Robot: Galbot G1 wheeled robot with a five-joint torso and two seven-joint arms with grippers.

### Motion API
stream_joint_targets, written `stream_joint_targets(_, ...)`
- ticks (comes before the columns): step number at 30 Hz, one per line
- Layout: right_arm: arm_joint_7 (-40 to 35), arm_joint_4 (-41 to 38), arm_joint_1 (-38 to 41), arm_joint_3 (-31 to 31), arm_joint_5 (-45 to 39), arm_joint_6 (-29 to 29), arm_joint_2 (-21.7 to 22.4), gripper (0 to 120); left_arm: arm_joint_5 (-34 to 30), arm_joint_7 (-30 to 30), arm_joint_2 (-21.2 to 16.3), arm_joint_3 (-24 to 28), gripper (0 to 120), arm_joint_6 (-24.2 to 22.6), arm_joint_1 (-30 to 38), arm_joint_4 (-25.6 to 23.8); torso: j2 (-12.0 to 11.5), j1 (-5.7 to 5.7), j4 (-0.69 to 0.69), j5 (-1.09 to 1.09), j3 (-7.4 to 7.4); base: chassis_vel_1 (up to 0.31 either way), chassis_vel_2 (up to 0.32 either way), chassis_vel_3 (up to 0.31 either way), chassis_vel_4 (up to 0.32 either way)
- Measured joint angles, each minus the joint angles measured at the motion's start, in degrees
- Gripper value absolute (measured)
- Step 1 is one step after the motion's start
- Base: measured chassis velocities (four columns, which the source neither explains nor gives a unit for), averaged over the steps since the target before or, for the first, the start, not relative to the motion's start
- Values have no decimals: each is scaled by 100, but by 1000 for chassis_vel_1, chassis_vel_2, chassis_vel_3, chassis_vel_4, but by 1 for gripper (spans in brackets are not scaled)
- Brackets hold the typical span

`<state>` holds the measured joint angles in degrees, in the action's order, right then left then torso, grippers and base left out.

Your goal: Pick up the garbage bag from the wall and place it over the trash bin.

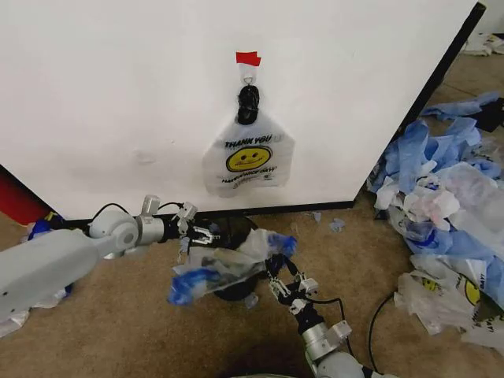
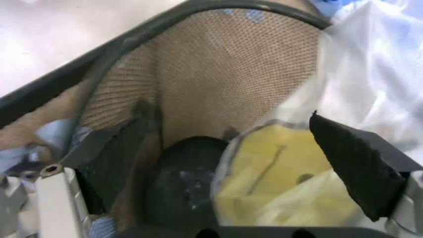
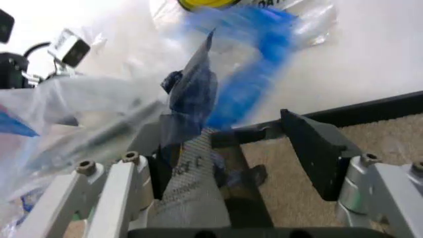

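Observation:
A translucent garbage bag with blue patches lies crumpled over the black mesh trash bin, which stands on the carpet below the white wall. My left gripper is at the bin's far-left rim and open. In the left wrist view its fingers straddle the mesh rim and the bag's yellow print. My right gripper is partly closed at the bin's near-right side, with the bag's blue-and-clear edge against one finger. Another smiley bag hangs from the hook under red tape.
A big heap of loose plastic bags covers the floor on the right, past the wall's corner. A black cable lies near my right arm. A red object sits at the far left by the baseboard.

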<state>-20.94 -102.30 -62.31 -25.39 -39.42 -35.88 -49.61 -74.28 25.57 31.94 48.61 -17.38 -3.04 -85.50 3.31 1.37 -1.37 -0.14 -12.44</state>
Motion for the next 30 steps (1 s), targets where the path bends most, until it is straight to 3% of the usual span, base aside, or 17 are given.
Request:
stream_joint_targets(3,13,0,-30,53,16,-6,44,56,-120,-44,-57,44,97,45,150,-212,1,-2,3,15,2,0,0,0,0)
stream_joint_targets(6,10,-16,-34,70,25,-6,57,56,-174,-108,-87,60,97,71,164,-363,0,-2,2,3,2,0,0,0,0)
stream_joint_targets(14,-42,-125,-14,84,70,-2,73,55,-281,-223,-121,36,97,151,99,-612,0,-2,1,8,2,0,0,0,0)
stream_joint_targets(30,-17,-122,-78,146,108,-18,109,52,47,-102,96,27,97,313,23,103,0,-2,1,6,2,0,0,0,0)
